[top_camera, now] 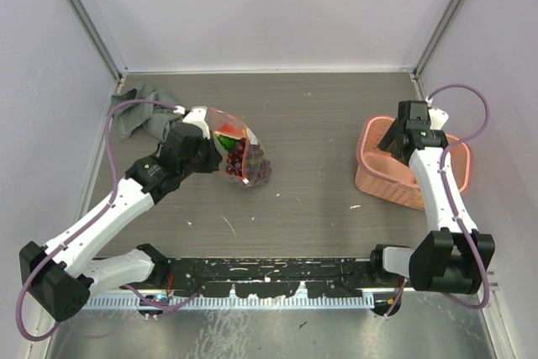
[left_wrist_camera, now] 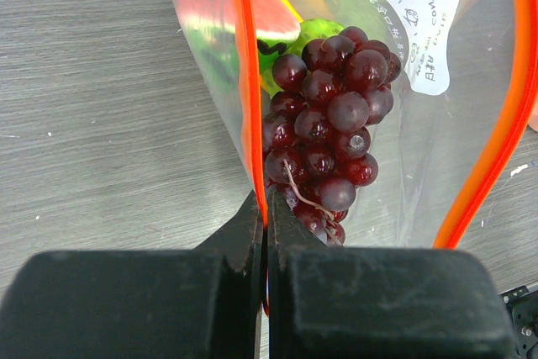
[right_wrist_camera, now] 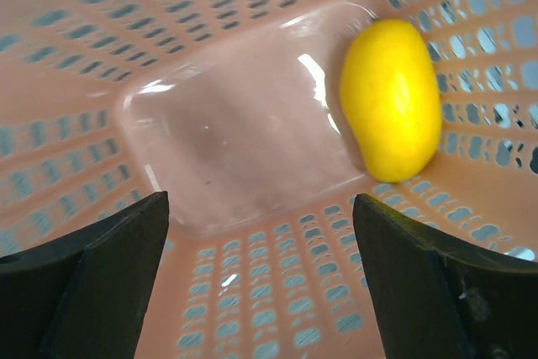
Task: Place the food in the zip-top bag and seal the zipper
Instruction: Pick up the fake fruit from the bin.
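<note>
My left tool (left_wrist_camera: 262, 224) is closed tight, its two fingers pinched together on the red-orange zipper strip (left_wrist_camera: 245, 81) at one lip of the clear see-through plastic zip-top bag (left_wrist_camera: 420, 124). The bag's mouth gapes open, the other lip curving away to the right. Inside the bag are the dark purple toy grapes (left_wrist_camera: 332, 124), with the bumpy green toy fruit (left_wrist_camera: 315, 31) and the red toy watermelon slice (left_wrist_camera: 269, 14) behind them. The bag sits over the left half of the grey wood-grain bench (top_camera: 319, 208), near the crumpled grey cloth (top_camera: 143, 119). My right tool (right_wrist_camera: 259, 208) is spread wide and holds nothing. It hangs inside the pink plastic lattice basket (right_wrist_camera: 126, 23), where a smooth yellow oval toy piece (right_wrist_camera: 391, 98) lies against the wall.
</note>
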### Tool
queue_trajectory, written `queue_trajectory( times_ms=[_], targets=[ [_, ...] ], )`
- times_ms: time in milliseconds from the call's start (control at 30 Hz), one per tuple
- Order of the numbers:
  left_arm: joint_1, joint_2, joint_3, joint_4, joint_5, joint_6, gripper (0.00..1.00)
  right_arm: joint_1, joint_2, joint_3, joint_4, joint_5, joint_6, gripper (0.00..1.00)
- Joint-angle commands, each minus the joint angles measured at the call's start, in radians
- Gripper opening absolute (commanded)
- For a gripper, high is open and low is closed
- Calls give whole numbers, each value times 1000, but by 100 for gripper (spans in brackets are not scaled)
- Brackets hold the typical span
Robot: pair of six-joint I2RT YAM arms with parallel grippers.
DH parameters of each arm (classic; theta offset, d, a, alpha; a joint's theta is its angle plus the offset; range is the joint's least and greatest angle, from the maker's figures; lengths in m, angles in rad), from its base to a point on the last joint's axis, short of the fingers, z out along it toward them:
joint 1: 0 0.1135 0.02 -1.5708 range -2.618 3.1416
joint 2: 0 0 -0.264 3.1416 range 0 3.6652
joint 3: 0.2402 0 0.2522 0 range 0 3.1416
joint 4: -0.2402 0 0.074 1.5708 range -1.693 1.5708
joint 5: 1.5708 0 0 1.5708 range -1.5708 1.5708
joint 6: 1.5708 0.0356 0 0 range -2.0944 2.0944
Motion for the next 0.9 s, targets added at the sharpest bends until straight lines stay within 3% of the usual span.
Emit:
queue_trajectory(
  times_ms=[0,233,533,867],
  targets=[
    [5,-14,9,76,-4,18,0,-69,41,-30,20,93,74,97],
    [5,-8,11,74,-2,19,0,-139,79,-87,75,195,138,100],
    [5,-18,11,71,1,21,0,-225,114,-161,164,200,168,100],
    [5,-28,7,71,-3,23,0,-285,201,-221,278,63,140,100]
  ],
)
